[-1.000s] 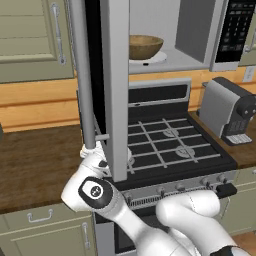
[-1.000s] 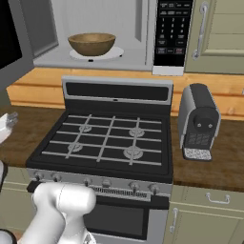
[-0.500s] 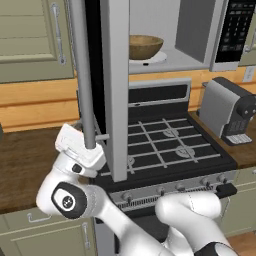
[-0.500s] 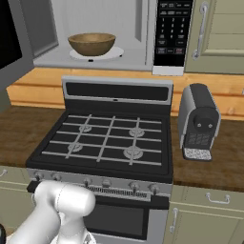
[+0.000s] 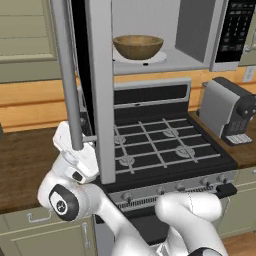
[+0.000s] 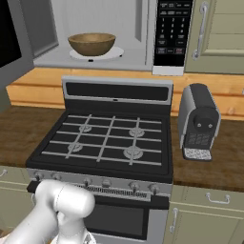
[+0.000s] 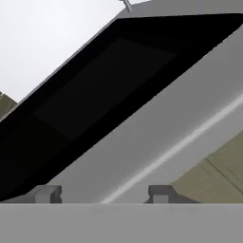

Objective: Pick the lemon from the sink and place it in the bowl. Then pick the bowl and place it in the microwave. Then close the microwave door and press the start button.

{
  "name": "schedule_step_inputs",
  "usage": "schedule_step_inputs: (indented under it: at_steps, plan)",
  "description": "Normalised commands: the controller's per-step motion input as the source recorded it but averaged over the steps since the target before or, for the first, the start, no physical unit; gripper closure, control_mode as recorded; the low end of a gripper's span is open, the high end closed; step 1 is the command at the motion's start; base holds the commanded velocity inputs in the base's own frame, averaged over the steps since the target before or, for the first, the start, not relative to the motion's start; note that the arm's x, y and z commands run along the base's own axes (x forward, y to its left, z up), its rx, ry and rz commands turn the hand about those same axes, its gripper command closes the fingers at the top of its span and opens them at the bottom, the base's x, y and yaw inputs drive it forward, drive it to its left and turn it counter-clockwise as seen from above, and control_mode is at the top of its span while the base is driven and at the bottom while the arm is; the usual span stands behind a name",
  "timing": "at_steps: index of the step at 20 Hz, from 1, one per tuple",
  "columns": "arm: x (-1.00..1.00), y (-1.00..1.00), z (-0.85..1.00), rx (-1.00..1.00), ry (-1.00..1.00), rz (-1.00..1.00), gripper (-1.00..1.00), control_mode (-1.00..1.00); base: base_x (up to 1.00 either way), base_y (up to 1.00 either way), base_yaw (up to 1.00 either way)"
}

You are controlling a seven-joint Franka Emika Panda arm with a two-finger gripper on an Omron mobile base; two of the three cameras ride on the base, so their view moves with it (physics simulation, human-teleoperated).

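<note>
since a second ago the white arm has shifted slightly left, keeping the gripper [image 5: 75, 150] against the long vertical silver handle [image 5: 66, 75] of the wide silver-framed microwave door with its black glass window [image 7: 95, 90], which stands open. in the hand view the fingertips [image 7: 45, 193] sit apart, close to the door frame. the round tan-brown wooden bowl [image 6: 91, 44] rests inside the large silver-grey microwave [image 6: 133, 33], above the black gas stove [image 6: 109, 143]. a grey coffee machine [image 6: 198, 121] stands on the table [image 6: 224, 167].
</note>
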Motion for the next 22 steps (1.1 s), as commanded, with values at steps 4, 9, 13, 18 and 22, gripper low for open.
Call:
schedule_step_inputs:
  at_steps: [4, 9, 13, 18, 22]
  plan:
    - [-0.72, -0.38, 0.4, 0.01, -0.3, 0.1, -1.0, -1.0, 0.0, 0.0, 0.0]
    - [-0.73, -0.71, 0.34, 0.15, -0.28, 0.06, -1.0, -1.0, 0.0, 0.0, 0.0]
    - [-0.76, -0.84, 0.32, 0.35, -0.2, 0.03, -1.0, -1.0, 0.0, 0.0, 0.0]
    - [-0.64, -0.85, 0.43, 0.4, -0.12, 0.07, -1.0, -1.0, 0.0, 0.0, 0.0]
    - [-0.39, -0.79, 0.46, 0.4, -0.04, 0.15, -1.0, -1.0, 0.0, 0.0, 0.0]
